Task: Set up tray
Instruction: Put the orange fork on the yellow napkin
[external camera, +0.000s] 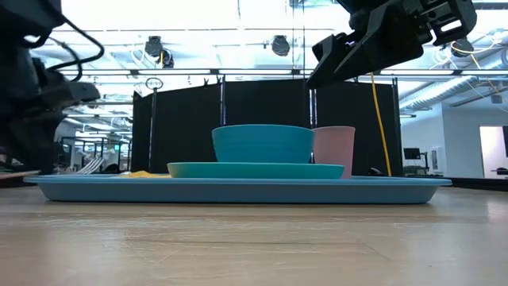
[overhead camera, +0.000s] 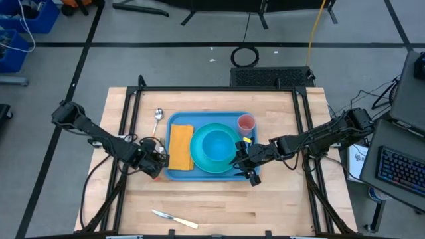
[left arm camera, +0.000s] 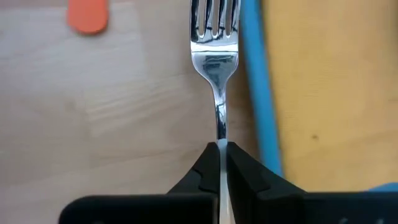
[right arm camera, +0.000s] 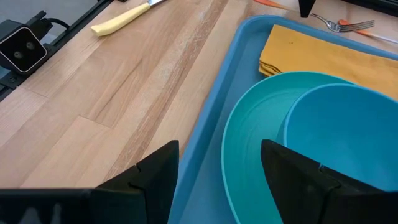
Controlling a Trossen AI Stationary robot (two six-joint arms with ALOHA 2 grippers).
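The blue tray (overhead camera: pixel 174 174) lies mid-table and holds a yellow napkin (overhead camera: pixel 181 147), a turquoise plate (overhead camera: pixel 234 159) with a bowl (overhead camera: pixel 218 145) on it, and a pink cup (overhead camera: pixel 246 123). My left gripper (overhead camera: pixel 157 161) stands just off the tray's left rim, shut on a silver fork (left arm camera: pixel 214 56). The fork's tines point away from the fingers, alongside the rim (left arm camera: pixel 255 81). My right gripper (overhead camera: pixel 244 167) hovers open over the tray's near right corner. Its fingers (right arm camera: pixel 155 171) stand above the rim and the plate and touch nothing. My left gripper pinches the fork's handle (left arm camera: pixel 221 134), a little behind the head, between its two fingertips. It comes steeply from above, and the handle runs on out of sight between the fingers. The fork lies flat-faced over the wood beside the tray. Whether its tines touch the table, I cannot tell.
A spoon (overhead camera: pixel 158 116) lies on the wood left of the tray's far corner. A knife with a pale handle (overhead camera: pixel 174 219) lies near the table's front edge. A small orange piece (left arm camera: pixel 87 15) sits by the fork. Bare wood spreads in front of the tray.
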